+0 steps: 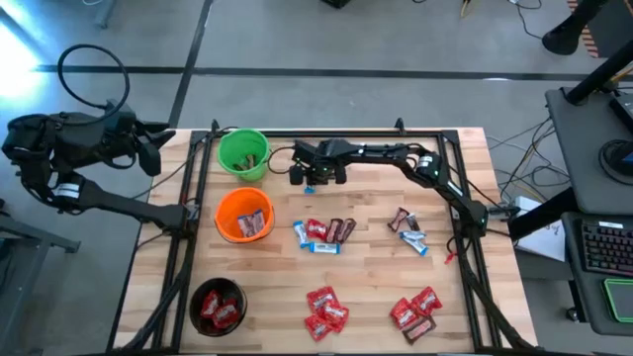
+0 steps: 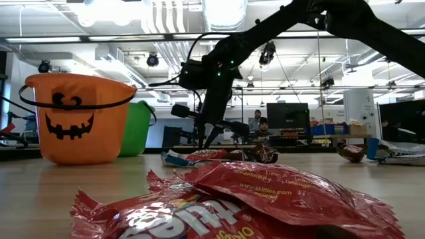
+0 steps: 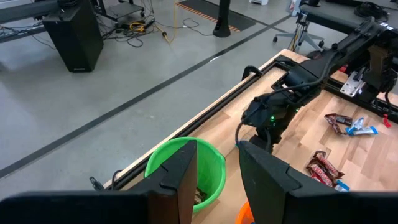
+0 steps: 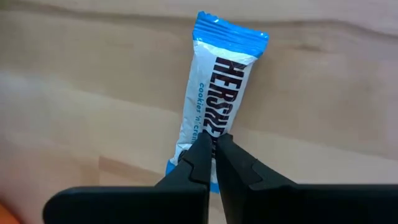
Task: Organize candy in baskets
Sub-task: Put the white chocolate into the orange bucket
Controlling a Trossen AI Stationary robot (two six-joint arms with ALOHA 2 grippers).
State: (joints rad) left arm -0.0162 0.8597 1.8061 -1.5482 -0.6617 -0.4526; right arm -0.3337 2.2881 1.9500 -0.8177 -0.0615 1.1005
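The wooden table (image 1: 366, 247) is carrying three baskets down its left side: the green basket (image 1: 242, 154) at the far edge, the orange basket (image 1: 243, 215) just below it in the high view, and the black basket (image 1: 218, 304) nearest the front corner. The orange one is showing a jack-o'-lantern face in the low view, and the black one is holding red-wrapped candy.

The right arm is reaching across the far part of the table, placing the right end effector (image 1: 309, 181) just beside the green basket. In its wrist view the two dark fingers (image 4: 200, 163) are pressing together on the lower end of a blue-and-white candy (image 4: 214, 93), which is lying flat on the wood; whether they are actually gripping the wrapper cannot be told.

The left arm is waiting off the table's left edge, with the left end effector (image 3: 219, 180) hanging in the air to the left of the green basket, its fingers standing partly spread and holding nothing.

The remaining candy is lying in loose groups: a mixed cluster (image 1: 322, 234) beside the orange basket, a small group (image 1: 407, 230) toward the right, and two red piles (image 1: 324, 310) (image 1: 415, 311) along the front.
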